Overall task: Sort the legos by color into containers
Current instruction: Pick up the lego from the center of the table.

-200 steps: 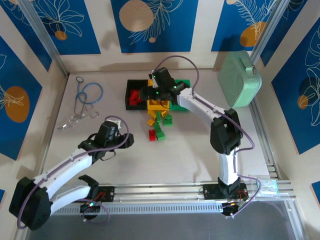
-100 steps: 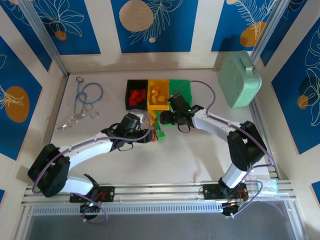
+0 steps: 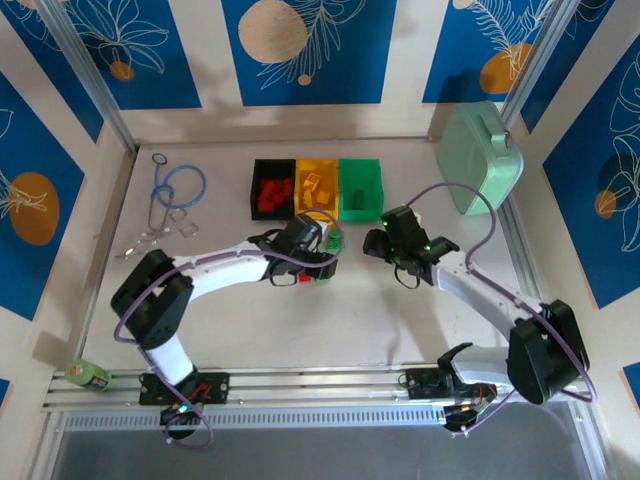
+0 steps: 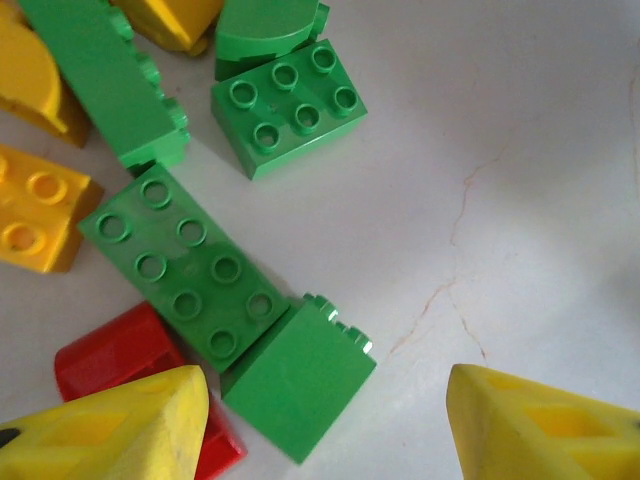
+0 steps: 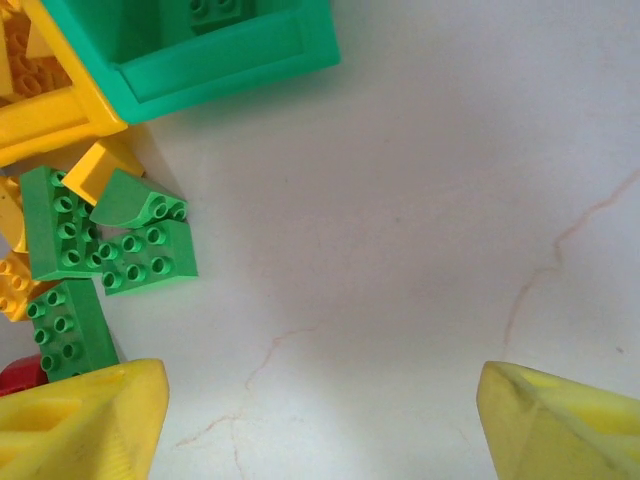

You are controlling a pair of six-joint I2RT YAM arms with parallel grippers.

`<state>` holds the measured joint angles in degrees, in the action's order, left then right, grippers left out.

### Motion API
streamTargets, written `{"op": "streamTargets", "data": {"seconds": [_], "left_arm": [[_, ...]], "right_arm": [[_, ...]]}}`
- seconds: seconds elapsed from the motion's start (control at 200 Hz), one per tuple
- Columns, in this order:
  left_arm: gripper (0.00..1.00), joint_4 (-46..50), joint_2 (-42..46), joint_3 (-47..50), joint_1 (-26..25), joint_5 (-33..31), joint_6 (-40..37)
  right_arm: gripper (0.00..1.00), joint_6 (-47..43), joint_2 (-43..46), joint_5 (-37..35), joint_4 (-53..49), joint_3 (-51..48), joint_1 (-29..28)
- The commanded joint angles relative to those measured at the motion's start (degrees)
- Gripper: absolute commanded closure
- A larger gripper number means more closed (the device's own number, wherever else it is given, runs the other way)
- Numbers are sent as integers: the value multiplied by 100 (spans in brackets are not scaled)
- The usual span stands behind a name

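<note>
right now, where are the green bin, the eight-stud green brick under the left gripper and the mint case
green bin (image 5: 230,62), right wrist view, on its near wall
eight-stud green brick (image 4: 185,262), left wrist view, middle of its studded top
mint case (image 3: 480,160), top view, centre of its face

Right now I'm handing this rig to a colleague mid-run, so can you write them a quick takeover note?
Left hand: open, empty, low over the loose pile, straddling a small green brick.
Right hand: open, empty, over bare table right of the pile.
Done: black bin holds red bricks, yellow bin holds yellow bricks, and green bin holds at least one green piece.
Left: the pile in front of the yellow bin has several greens, a few yellows and one red in sight.
</note>
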<state>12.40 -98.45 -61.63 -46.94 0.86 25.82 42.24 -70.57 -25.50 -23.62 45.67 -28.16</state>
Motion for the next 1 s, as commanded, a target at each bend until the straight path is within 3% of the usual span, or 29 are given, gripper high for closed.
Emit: {"op": "streamTargets", "data": {"seconds": [0.0,0.29,0.996], "left_arm": [[35,566,-317,-412,-87,-320,-322],[35,945,-808,-845,-172,-634,-486],[37,1165,-1212,-1039,-716,-844,-394]], "right_arm": [[18,162,437,-120,-107,-268,133],[16,188,1092,86,-21,-716,336],[17,276,1307,121,85,-940,373]]}}
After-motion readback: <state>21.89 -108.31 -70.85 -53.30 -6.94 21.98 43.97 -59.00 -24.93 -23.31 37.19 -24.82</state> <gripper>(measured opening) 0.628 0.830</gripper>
